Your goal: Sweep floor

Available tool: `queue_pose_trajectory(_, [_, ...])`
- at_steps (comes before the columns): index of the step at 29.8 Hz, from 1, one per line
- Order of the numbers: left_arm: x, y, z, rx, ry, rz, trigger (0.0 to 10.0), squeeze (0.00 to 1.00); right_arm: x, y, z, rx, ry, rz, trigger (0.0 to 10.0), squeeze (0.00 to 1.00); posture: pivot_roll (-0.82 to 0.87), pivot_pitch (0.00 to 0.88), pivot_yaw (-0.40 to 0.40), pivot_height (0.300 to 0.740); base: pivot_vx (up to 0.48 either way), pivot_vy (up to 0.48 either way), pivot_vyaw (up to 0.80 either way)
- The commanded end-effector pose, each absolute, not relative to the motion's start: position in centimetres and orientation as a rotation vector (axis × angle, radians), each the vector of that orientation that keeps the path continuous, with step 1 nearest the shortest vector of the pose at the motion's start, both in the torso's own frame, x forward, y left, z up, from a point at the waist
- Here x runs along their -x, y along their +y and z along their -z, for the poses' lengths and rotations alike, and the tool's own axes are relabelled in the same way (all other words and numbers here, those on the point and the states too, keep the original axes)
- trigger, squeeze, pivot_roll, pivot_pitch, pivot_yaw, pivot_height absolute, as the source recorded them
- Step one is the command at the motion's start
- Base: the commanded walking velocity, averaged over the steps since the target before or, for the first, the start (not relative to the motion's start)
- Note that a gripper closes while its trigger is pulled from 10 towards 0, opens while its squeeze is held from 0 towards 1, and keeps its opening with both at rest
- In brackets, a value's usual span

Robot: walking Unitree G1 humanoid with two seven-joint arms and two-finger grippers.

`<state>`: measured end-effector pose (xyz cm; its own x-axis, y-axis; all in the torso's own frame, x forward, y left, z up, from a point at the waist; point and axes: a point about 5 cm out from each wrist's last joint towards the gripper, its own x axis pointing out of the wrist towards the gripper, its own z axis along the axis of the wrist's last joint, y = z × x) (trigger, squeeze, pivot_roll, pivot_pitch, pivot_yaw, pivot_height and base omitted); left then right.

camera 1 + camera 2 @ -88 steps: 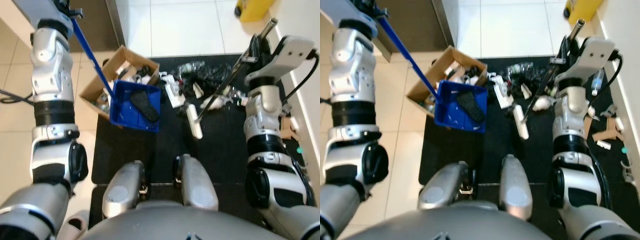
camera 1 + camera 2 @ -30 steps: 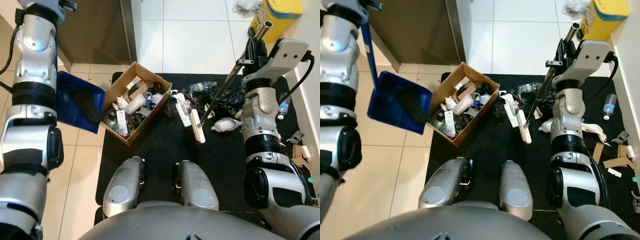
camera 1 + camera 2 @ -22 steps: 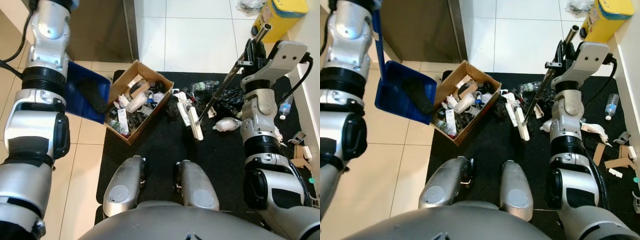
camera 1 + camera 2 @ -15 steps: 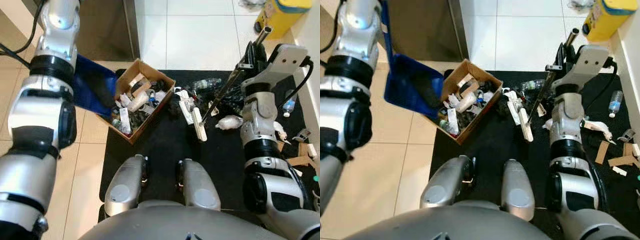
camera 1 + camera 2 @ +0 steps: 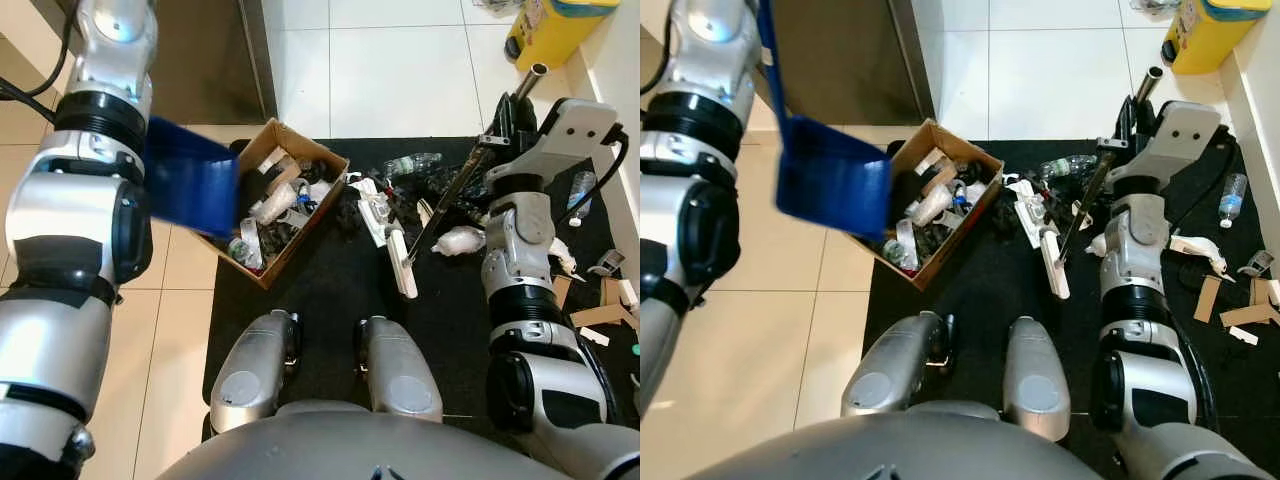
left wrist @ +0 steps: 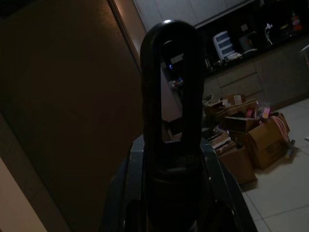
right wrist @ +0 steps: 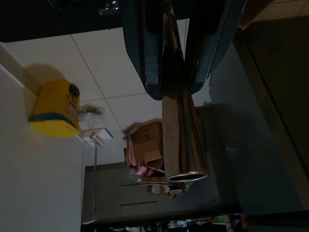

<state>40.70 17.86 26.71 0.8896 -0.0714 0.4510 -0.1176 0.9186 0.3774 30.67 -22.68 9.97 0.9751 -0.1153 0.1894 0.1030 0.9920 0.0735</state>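
Observation:
A blue dustpan (image 5: 190,185) hangs tipped over the left edge of an open cardboard box (image 5: 933,203) full of rubbish. Its long blue handle (image 5: 768,50) runs up along my raised left arm. In the left wrist view my left gripper (image 6: 169,193) is shut on the dustpan handle's dark looped end (image 6: 169,96). My right gripper (image 5: 503,118) is shut on the broom's metal pole (image 7: 181,135), which slants down to the white broom head (image 5: 401,265) on the black mat (image 5: 330,290). Scattered litter (image 5: 400,190) lies just beyond the broom head.
A yellow container (image 5: 550,25) stands at the far right by the white wall. A plastic bottle (image 5: 581,190) and cardboard scraps (image 5: 600,310) lie on the mat's right side. A dark cabinet (image 5: 200,60) rises behind the box. My knees (image 5: 250,370) are over the mat's front.
The dustpan swung right from over the beige tiles to the box's left edge and tipped up, so the dark object in it no longer shows. The broom head shifted only slightly.

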Motion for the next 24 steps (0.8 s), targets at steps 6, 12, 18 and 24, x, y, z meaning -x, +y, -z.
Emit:
queue_pose_trajectory(6, [-40.6, 18.8, -29.2, -0.301, -0.551, -0.052, 10.0, 0.0, -30.6, -22.9, -11.0, -0.061, -0.249, 0.118, 10.0, 0.0, 0.02, 0.042, 0.084, 0.74, 0.0, 0.0, 0.0])
queue_pose_trajectory(12, [-40.7, 18.7, -29.8, -0.063, -0.565, -0.028, 10.0, 0.0, -30.7, -22.9, -11.1, -0.059, -0.25, 0.119, 10.0, 0.0, 0.02, 0.039, 0.082, 0.74, 0.0, 0.0, 0.0])
queue_pose_trajectory(18, [-40.3, 17.7, -29.1, 0.067, -0.588, 0.025, 10.0, 0.0, -30.9, -23.2, -11.4, -0.036, -0.248, 0.131, 10.0, 0.0, 0.02, 0.034, 0.071, 0.74, 0.0, 0.0, 0.0])
queue_pose_trajectory(24, [-39.3, 16.0, -26.3, 0.114, -0.566, 0.1, 10.0, 0.0, -30.4, -26.7, -12.1, 0.066, -0.225, 0.231, 10.0, 0.0, 0.01, 0.027, 0.05, 0.74, 0.0, 0.0, 0.0])
